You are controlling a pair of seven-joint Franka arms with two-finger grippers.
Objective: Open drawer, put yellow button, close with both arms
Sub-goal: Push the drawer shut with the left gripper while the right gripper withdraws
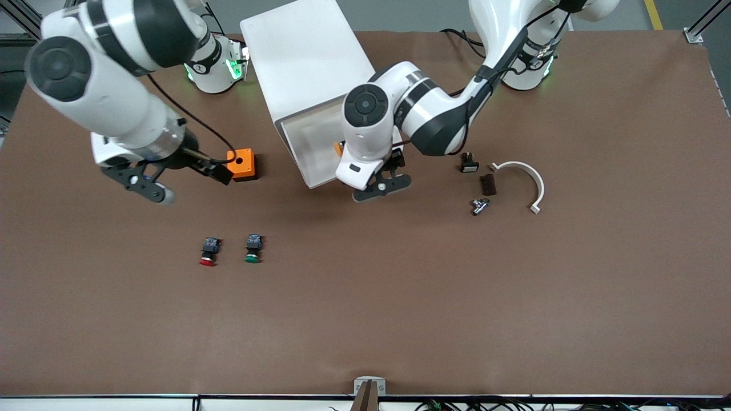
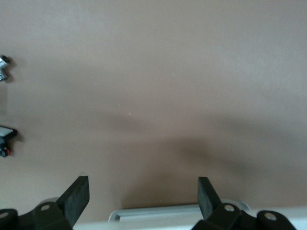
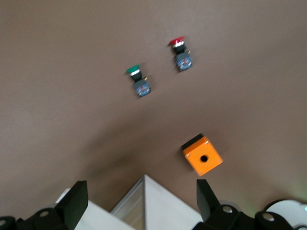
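- Left gripper (image 1: 381, 188) hangs low over the front edge of the pulled-out drawer (image 1: 308, 151), its jaws spread wide and empty; in the left wrist view the two black fingers (image 2: 76, 196) stand well apart above bare brown table, with the drawer's white rim (image 2: 177, 213) showing between them
- The drawer, top one of the white cabinet (image 1: 305, 54), stands open toward the front camera; a sliver of the yellow button (image 1: 338, 148) shows inside it, mostly hidden by the left arm's wrist
- Right gripper (image 1: 149, 185) hovers over the table toward the right arm's end, also released and holding nothing; its fingers (image 3: 76, 201) frame a white corner of the cabinet in the right wrist view
- An orange box (image 1: 243, 164) with a round hole in its top sits on the table just beside the right gripper, between it and the drawer
- The red-capped button (image 1: 209, 251) and green-capped button (image 1: 253, 248) lie side by side, nearer the front camera than the orange box
- Toward the left arm's end lie a curved white bracket (image 1: 528, 180), a small black part (image 1: 468, 164), a dark strip (image 1: 488, 184) and a small metal piece (image 1: 480, 205), grouped close together
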